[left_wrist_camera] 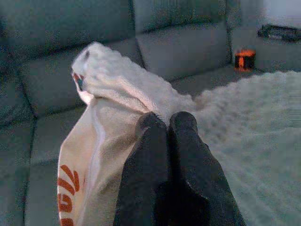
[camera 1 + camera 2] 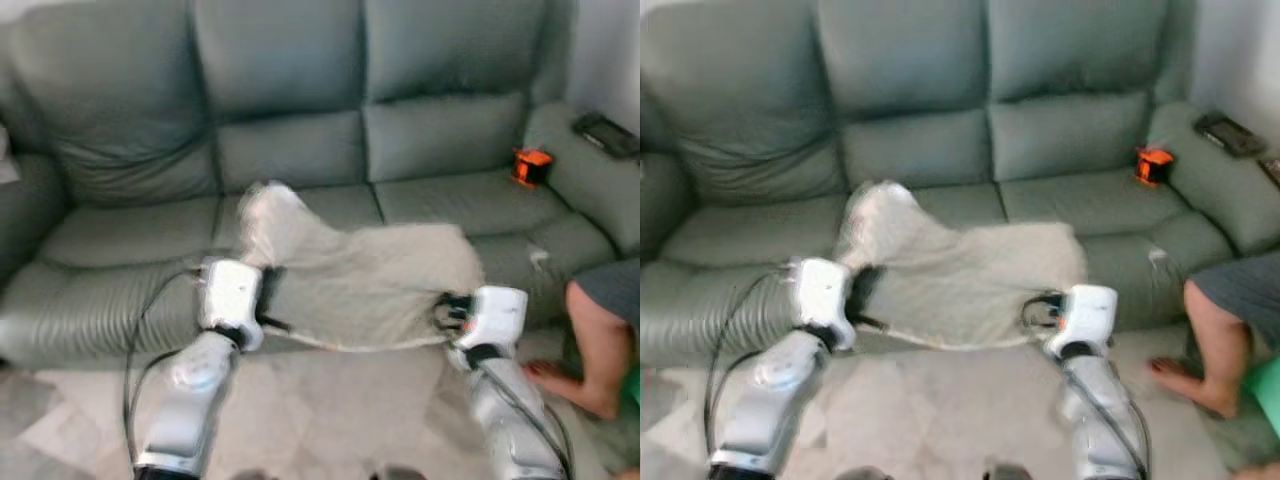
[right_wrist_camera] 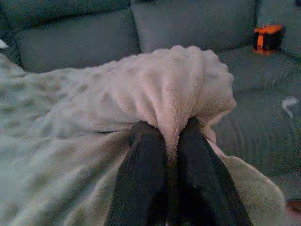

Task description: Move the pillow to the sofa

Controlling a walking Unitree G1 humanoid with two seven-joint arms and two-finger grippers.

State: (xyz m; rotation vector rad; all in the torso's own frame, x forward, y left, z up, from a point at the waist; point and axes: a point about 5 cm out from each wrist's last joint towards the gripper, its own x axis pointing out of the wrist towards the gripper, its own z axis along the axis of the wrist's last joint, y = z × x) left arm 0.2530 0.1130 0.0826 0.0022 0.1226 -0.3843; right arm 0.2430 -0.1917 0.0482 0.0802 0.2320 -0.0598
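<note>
**Both tools grip the pillow at the sofa's front edge**

A limp, cream-white fleecy pillow (image 2: 365,280) hangs stretched between the two arms, just in front of the grey-green sofa (image 2: 300,130). Its far part is held up in the air in front of the middle seat cushion, and one corner stands up higher on the robot's left side.

The left tool (image 1: 167,123) is clenched on the pillow's left edge. In the left wrist view its two black fingers (image 1: 146,160) press together, with the cloth folded over just beyond their tips. A seam and red printed marks show on the smoother underside of the cover there.

The right tool (image 3: 171,129) is clamped on the pillow's right edge. In the right wrist view a bunched wad of fleece is pinched between its fingers (image 3: 143,174) and bulges out above them.

A small orange and black object (image 2: 532,166) sits on the right seat cushion, near the armrest and well apart from the pillow. A dark flat device (image 2: 607,134) lies on top of the right armrest. A small pale scrap (image 2: 538,257) lies on the front of the right cushion.

At the right edge, a person's bare leg and foot (image 2: 585,355) rest on the pale floor (image 2: 340,410) beside the sofa, close to the right arm.
</note>
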